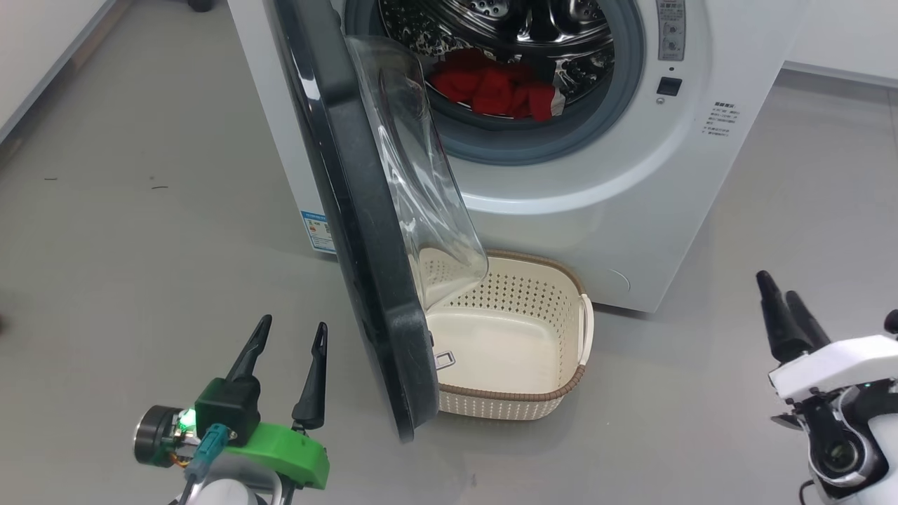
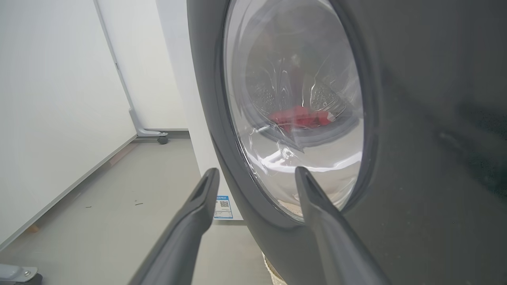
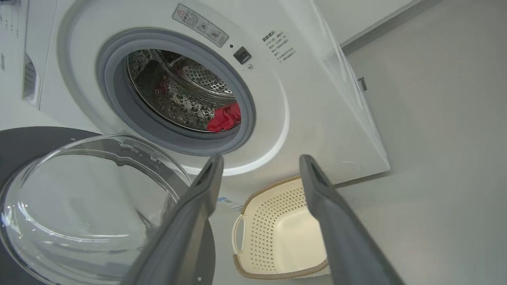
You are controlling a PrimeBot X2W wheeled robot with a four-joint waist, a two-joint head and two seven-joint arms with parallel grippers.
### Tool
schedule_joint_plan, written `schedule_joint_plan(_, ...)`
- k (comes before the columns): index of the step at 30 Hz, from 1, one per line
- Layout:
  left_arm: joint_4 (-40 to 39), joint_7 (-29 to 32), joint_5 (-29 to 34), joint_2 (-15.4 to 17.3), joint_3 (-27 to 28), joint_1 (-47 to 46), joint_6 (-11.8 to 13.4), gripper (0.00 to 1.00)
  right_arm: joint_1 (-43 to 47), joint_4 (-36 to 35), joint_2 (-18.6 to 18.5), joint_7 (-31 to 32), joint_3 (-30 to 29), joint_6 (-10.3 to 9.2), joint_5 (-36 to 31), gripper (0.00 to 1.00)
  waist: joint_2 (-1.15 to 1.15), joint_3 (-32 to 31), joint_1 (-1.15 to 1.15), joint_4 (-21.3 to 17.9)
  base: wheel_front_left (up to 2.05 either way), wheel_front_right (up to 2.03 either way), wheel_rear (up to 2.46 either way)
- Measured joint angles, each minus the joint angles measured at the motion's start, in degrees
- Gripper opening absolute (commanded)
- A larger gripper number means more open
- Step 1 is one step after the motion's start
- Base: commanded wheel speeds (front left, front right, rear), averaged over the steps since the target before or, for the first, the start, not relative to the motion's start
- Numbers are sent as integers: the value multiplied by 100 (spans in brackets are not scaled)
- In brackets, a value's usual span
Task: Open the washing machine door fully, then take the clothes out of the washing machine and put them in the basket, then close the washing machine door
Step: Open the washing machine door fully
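The left arm reaches in from the lower left of the head view on its green wrist mount. The left claw (image 1: pixel 293 324) points forward, fingers spread apart and holding nothing. It hovers well above the floor (image 1: pixel 140 224) on the outer side of the washing machine door (image 1: pixel 351 210), just beside the door's lower rim, with a strip of floor showing between them. In the left wrist view the two fingers frame the black rim and the glass window.

The right arm sits at the lower right, its white wrist turned so that the fingers rise up and slightly leftward. The right claw (image 1: pixel 776 286) looks narrow in the head view, but the right wrist view shows its fingers apart and bare. It is well clear of the washing machine (image 1: pixel 596 210) and aims toward the round mouth.

The door stands partly open, edge-on to the head camera, with its glass bowl bulging over the left part of the basket (image 1: pixel 533 396). The basket rests on the floor against the machine's front, below the mouth. The clothes (image 1: pixel 498 91) lie in a red heap at the bottom of the drum.
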Motion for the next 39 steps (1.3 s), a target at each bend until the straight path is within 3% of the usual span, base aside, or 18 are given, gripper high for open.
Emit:
schedule_joint_plan(3,-1,0,0,0,16,1,0,100,52,26,-280,-522,13,-52,-780,100,0,0,0,-17,0,0,0)
schedule_joint_plan(10,-2,0,0,0,40,1,-1,100,51,-93,-742,-1627,177,-591,-2406,100,0,-2,0,-64,0,0,0)
schedule_joint_plan(15,-3,0,0,0,57,1,-1,100,89,-212,-794,-1462,337,-981,-3052,100,0,-11,0,-99,0,0,0)
schedule_joint_plan(20,-2,0,1,0,67,1,-1,100,328,-285,-645,-1397,370,-1209,-3244,100,0,-27,0,-123,0,0,0)
schedule_joint_plan(39,111,0,43,2,157,164,-3,100,1213,-761,248,-1356,208,-1328,-3844,100,0,-139,0,-254,0,0,0)
